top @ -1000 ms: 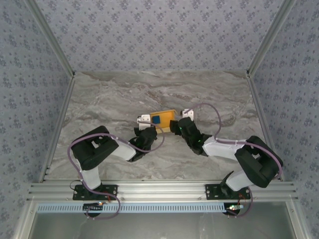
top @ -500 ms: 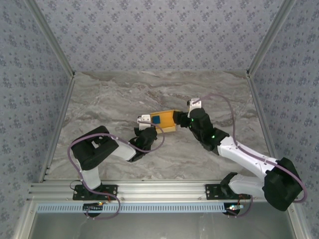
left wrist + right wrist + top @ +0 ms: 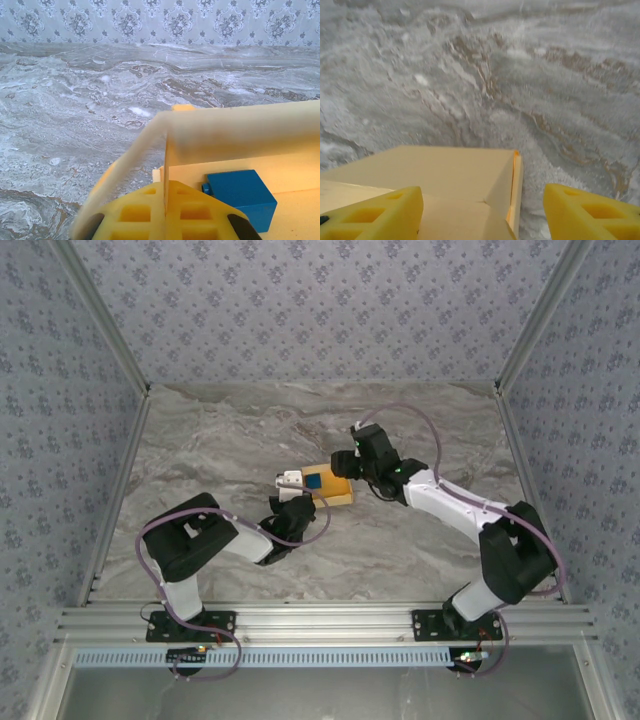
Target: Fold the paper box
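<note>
Two hands at work and one box (image 3: 338, 487) between them, sitting near the middle of the counter (image 3: 220, 440). It's thin yellow-orange card, half formed: flat floor, walls standing up. From my left wrist the inside is pale and matte, with one long wall running straight across the far side and a flap curling off to the left, blurred because it's so close. A small blue block (image 3: 240, 192), hard-edged and glossy, sits on the floor of the box against that wall.

My left hand (image 3: 166, 200) is clamped tight on an upright sheet of the card, which runs edge-on between the two yellow, lattice-patterned fingers. From above, that hand (image 3: 291, 481) is at the box's left end.

My right hand (image 3: 346, 462) is at the far right corner. Through its wrist camera the hand (image 3: 482, 215) has its fingers (image 3: 375, 212) spread wide, with the box's end between them. The card is a smooth cream panel with a crisp fold line and a bright orange cut edge on the right. I can't tell whether either pad touches it.

The counter is grey-white marble, veined with brown.
</note>
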